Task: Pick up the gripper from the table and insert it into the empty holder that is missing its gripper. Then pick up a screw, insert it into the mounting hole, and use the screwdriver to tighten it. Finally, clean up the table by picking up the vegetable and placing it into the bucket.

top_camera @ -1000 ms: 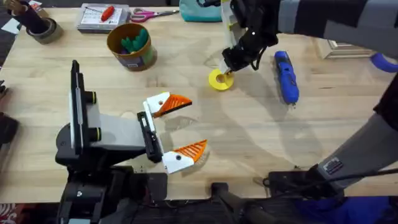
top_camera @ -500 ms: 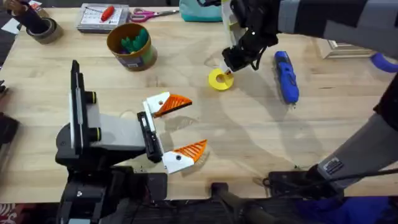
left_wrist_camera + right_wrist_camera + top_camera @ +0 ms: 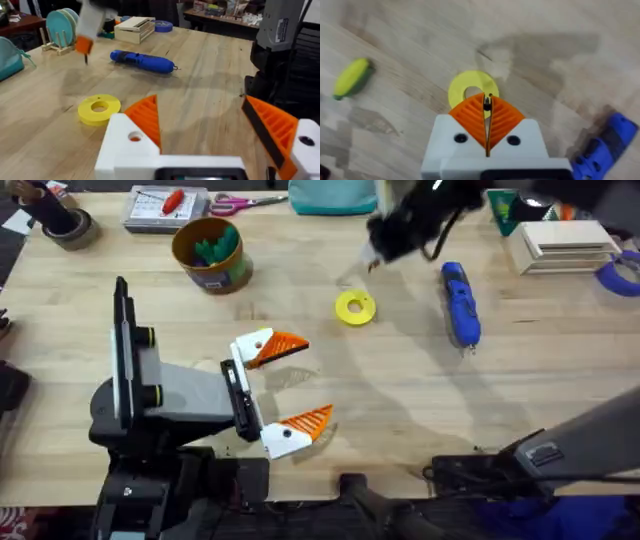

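Pinched on 1 small dark screw (image 3: 487, 103), the right gripper (image 3: 487, 127) hangs above the yellow disc (image 3: 354, 307), likely for carrying to the mount, while the left gripper (image 3: 290, 385) rests wide apart, both orange tips (image 3: 283, 345) fitted, screwdriver (image 3: 460, 302) nearby.

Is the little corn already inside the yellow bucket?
No, the right wrist view shows the corn lying on the bare wooden table, and the bucket holds just green items.
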Controlling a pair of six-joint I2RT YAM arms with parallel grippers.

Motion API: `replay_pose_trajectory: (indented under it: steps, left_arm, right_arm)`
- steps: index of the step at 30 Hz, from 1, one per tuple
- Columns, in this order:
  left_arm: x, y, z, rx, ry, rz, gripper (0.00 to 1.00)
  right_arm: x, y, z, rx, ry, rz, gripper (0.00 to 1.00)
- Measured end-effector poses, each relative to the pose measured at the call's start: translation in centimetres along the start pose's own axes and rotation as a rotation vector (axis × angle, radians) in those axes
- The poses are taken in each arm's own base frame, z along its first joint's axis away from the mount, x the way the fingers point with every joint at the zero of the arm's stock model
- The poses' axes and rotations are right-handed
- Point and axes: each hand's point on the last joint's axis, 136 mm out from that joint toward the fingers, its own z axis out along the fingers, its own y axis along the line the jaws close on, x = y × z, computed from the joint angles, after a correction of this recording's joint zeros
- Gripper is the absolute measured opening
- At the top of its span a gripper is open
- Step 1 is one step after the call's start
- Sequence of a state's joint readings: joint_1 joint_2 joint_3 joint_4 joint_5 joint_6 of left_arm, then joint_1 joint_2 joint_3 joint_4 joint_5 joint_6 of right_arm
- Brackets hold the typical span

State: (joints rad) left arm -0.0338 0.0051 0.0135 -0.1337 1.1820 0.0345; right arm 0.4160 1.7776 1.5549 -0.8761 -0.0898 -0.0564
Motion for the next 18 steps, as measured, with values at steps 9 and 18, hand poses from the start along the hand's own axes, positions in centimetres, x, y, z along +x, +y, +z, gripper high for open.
replay_pose_trajectory:
  steps: [9, 18]
  left_arm:
    - [0.0, 0.0, 0.0, 0.000, 0.000, 0.000, 0.985]
    - [0.0, 0.0, 0.0, 0.000, 0.000, 0.000, 0.986]
  right_arm:
    - [-2.7, 1.1, -10.1, 0.009, -0.166, -0.021, 0.007]
    - [-2.1, 2.2, -11.6, -0.003, -0.145, -0.065, 0.007]
